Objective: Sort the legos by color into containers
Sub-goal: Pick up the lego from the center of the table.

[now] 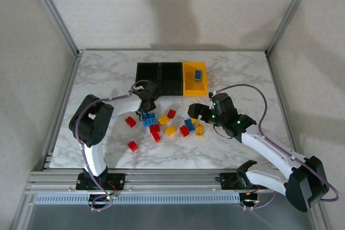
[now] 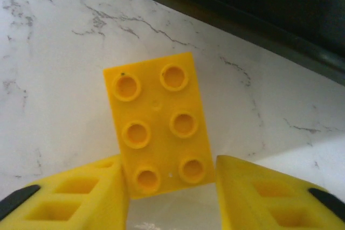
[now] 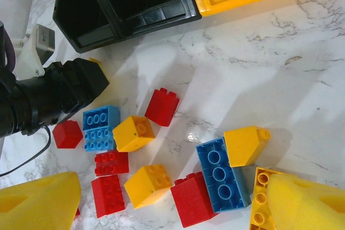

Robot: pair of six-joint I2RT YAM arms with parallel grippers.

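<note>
The left gripper (image 2: 171,182) is closing on the near end of a yellow brick (image 2: 159,127) – a six-stud piece, studs up, with a yellow finger beside each long side. It sits over the marble table (image 2: 54,52), just near of the left black bin (image 2: 259,4).

Right of that gripper, the loose legos (image 1: 164,125) lie scattered mid-table in red, yellow and blue, with two red ones apart on the left.

Beyond them at the far centre stand the containers (image 1: 171,76), joined in a row: two black on the left and a yellow-orange bin (image 1: 188,85) on the right, holding one blue brick (image 1: 199,74).

The right gripper (image 1: 200,112) hangs over the right end of the scatter, its fingers (image 3: 307,203) spread wide – between them lie a long blue lego (image 3: 221,173) and red and yellow pieces.
</note>
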